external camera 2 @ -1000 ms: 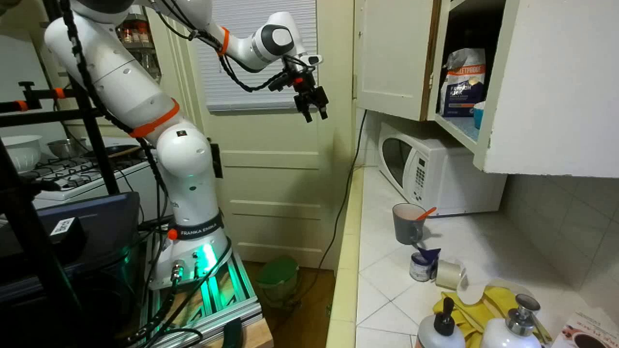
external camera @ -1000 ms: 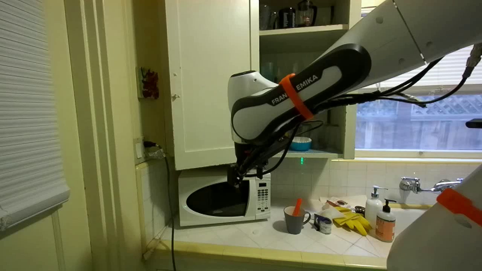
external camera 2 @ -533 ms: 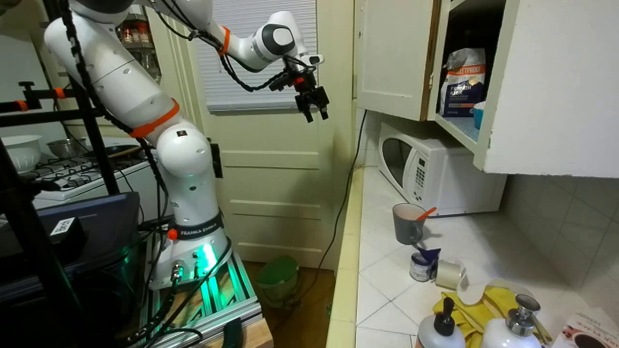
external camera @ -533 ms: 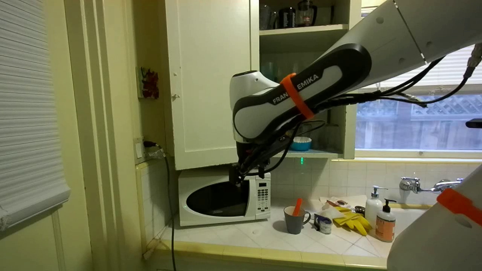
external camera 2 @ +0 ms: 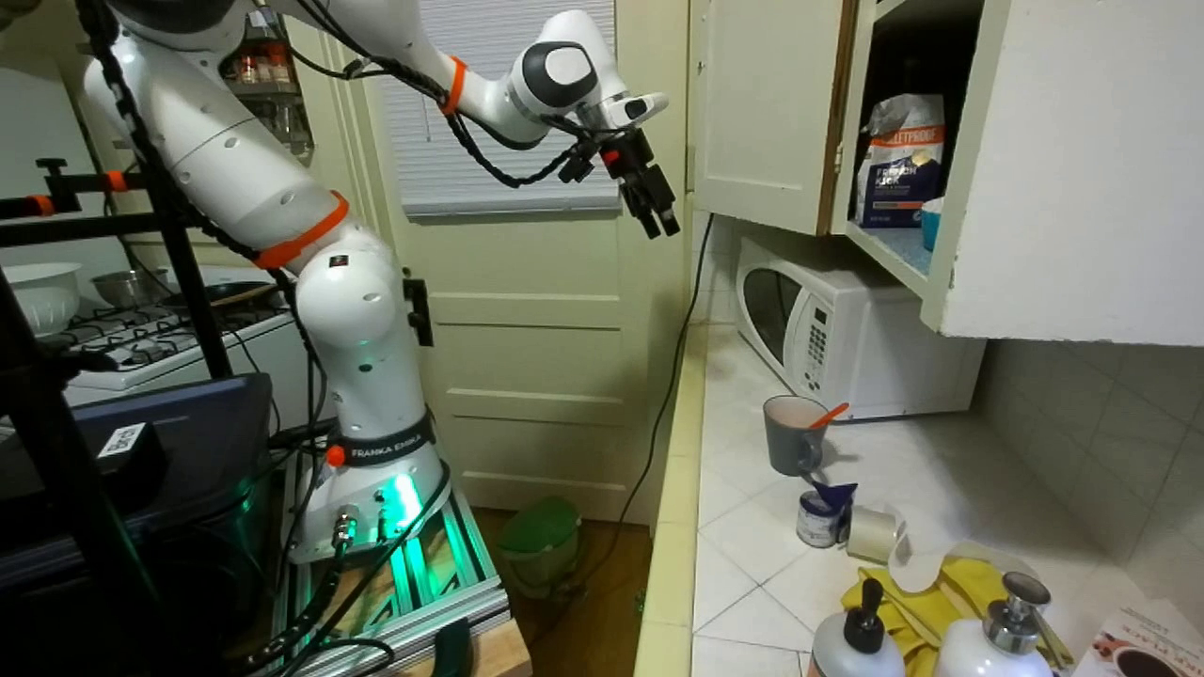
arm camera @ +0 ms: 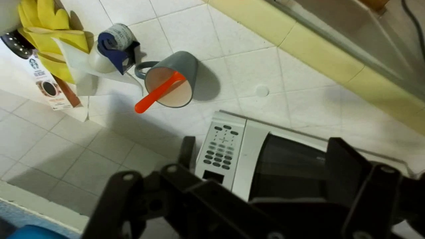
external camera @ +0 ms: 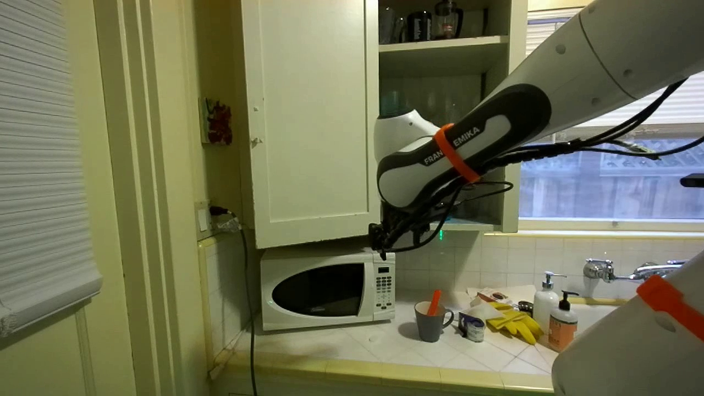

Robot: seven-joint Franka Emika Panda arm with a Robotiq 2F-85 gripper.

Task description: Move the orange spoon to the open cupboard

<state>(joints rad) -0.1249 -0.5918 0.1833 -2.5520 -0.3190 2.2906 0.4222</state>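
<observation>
Jaws stand wide apart in the wrist view, with the microwave showing in the gap between them. Up and to the left there, the orange spoon sits in a grey mug, head inside, handle reaching out past the rim. The mug stands near the microwave but apart from it on the tiled table; a broad band of white tile lies between the mug and the yellow front edge. On its handle side a small container stands just beside it. At the lower left runs the bottom edge of the open cupboard, with a blue bowl just behind it.

In an exterior view the arm crosses before the cupboard's opening and hides part of the shelves. The jaws overlap, to the eye, the lower corner of the cupboard door and the microwave's top; how much depth lies between cannot be told. The mug is upright, set back from the front edge, while yellow gloves and two pump bottles take up the table farther right.

In an exterior view the jaws point downward, higher than the mug and left of the far end of the table's yellow edge, a narrow gap parting them to the eye from the cupboard door. Within the cupboard a bag stands near the bowl.
</observation>
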